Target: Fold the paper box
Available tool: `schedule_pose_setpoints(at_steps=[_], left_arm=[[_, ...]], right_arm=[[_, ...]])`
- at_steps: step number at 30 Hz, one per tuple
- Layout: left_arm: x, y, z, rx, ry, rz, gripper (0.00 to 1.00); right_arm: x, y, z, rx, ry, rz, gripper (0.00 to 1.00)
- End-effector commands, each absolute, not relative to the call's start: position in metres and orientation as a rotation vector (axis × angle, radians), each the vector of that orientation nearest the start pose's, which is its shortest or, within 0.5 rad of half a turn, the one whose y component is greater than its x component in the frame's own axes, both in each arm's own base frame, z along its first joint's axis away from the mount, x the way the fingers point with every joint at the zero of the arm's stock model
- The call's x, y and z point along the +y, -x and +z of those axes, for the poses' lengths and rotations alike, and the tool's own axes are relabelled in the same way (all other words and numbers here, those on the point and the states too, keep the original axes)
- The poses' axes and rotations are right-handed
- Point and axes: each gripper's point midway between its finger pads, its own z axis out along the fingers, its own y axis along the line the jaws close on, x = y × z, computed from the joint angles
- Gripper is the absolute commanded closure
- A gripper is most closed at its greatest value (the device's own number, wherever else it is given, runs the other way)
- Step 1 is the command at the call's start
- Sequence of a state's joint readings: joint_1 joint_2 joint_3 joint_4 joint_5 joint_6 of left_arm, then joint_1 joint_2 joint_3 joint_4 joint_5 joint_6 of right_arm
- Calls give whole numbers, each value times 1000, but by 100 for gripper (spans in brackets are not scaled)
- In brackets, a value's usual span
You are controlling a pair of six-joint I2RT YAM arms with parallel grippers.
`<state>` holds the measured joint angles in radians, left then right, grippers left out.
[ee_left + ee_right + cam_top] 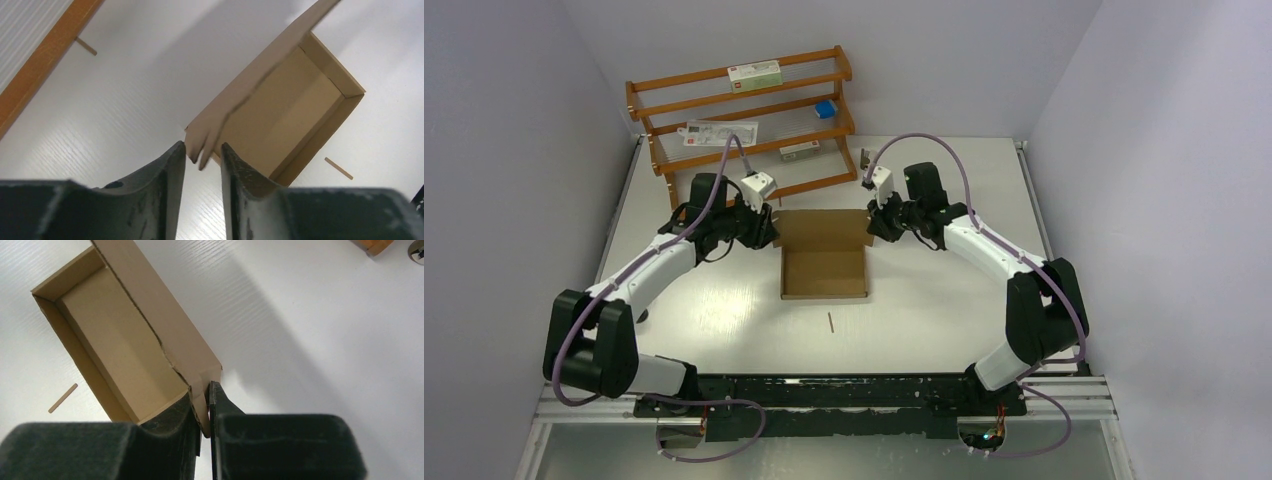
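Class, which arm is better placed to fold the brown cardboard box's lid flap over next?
Probably right: the right hand pinches a flap corner of the brown cardboard box; the left hand only straddles the other corner, gaps showing.

plain brown paper box [824,275], unprinted. white tabletop [944,320] with fine faint streaks. at 12 o'clock, orange-brown wooden shelf [674,81] with a small blue box [825,108] and a white, red-labelled carton [754,74]. purple cables [916,136].

The left gripper [202,149], jaws apart, straddles a corner flap of the paper box [285,105].
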<state>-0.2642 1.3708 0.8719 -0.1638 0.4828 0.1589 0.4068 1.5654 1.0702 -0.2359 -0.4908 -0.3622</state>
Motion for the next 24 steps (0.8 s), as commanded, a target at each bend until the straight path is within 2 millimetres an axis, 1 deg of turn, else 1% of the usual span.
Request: schedule_pose_setpoints(at_steps=[1,3,4,5,7,10,14,15,17,20,24], left_arm=[[-178,-343,138,2001,-789,-639,69],[-178,-341,136,1996,-789,-645,82],[-179,-339,138,1987,-784,-649,87],[-179,-339,138,1979,-772,-651,90],[-180,-337,139,1975,-734,-668,94],[-183,-344,148,1931,-658,-686,95],[-185,-351,152,1936,-541,-676,95],[-185,-354,154,1934,-512,-659,95],[-188,-361,159,1927,-461,-635,95],[-194,-372,163,1924,-392,-595,95],[-202,-383,172,1885,-308,-569,95]], right_arm=[[228,-353,137,1955,1056,598,91],[227,-353,138,1954,1033,597,96],[227,-353,139,1949,1019,598,100],[227,-352,140,1952,1001,603,100],[231,-352,143,1945,961,616,100],[233,-353,144,1950,890,607,100],[239,-356,147,1965,777,540,100],[243,-358,151,1958,733,509,100],[244,-362,153,1959,657,441,100],[249,-369,159,1951,520,410,100],[247,-383,164,1951,323,318,100]])
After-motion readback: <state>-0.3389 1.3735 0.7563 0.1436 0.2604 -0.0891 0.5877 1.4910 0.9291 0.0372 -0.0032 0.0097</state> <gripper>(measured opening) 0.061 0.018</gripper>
